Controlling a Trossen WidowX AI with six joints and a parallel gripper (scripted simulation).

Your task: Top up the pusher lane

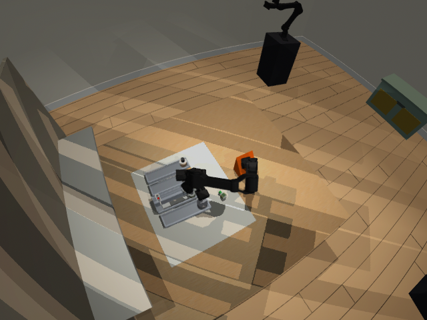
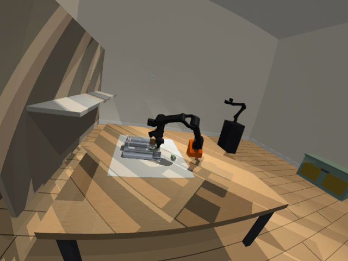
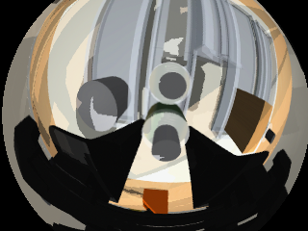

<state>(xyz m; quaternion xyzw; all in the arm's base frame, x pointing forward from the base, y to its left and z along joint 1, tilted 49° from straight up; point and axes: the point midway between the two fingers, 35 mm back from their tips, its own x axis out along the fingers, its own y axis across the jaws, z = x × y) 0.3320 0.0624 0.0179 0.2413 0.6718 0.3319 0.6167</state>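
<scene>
Fingers clamped on new jar (image 3: 166, 137), right behind lane jar (image 3: 169, 84), probably touching. Off-axis shove tips row, pusher snaps.

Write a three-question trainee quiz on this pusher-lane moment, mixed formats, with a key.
1. True or false: the gripper is shut on a jar.
2. In the wrist view, the second jar ahead of the held one is: A) in line with it, B) off on the mat, C) on the wall shelf.
3. Fill in: the small green item lies on the mat between the lane rack and the arm's orange ____.

Key: 1 true; 2 A; 3 base.
</scene>
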